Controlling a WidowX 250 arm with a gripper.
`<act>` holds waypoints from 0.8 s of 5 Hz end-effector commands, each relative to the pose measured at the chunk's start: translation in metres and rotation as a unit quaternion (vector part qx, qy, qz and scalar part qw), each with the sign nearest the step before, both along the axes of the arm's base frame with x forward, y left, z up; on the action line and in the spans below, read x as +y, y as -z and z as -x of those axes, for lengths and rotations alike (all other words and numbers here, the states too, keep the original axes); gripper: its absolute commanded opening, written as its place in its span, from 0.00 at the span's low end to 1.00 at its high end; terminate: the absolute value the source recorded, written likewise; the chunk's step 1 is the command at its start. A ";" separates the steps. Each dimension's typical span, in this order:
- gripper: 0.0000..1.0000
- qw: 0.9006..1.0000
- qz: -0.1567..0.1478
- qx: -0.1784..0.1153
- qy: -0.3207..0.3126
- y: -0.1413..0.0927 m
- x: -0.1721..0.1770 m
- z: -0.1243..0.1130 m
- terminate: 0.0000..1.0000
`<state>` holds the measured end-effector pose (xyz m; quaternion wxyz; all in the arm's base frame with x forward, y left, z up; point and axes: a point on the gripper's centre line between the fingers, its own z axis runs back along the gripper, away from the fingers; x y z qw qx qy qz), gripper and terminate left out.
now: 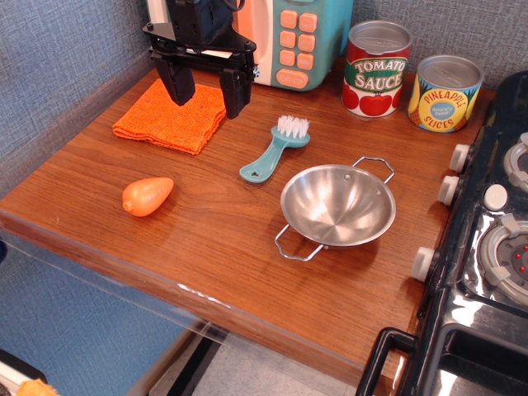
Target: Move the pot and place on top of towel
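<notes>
The pot [338, 204] is a shallow shiny steel bowl with two wire loop handles. It sits upright and empty on the wooden counter, right of centre. The towel [169, 117] is a square orange terry cloth lying flat at the back left. My gripper [207, 92] is black and hangs open over the towel's right edge, its two fingers [180, 84] spread wide with nothing between them. It is far to the left and behind the pot.
A teal brush [275, 150] lies between towel and pot. An orange egg-shaped toy [148, 195] sits front left. A tomato sauce can [376, 68] and pineapple can [445, 93] stand at the back right. A toy microwave [293, 41] is behind the gripper. A black stove [495, 231] borders the right.
</notes>
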<state>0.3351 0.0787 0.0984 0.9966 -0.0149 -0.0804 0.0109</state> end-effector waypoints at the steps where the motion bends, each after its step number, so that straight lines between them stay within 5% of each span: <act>1: 1.00 1.000 0.000 0.000 0.000 0.000 0.000 0.000 0.00; 4: 1.00 0.999 0.004 0.002 0.038 0.020 -0.050 0.009 0.00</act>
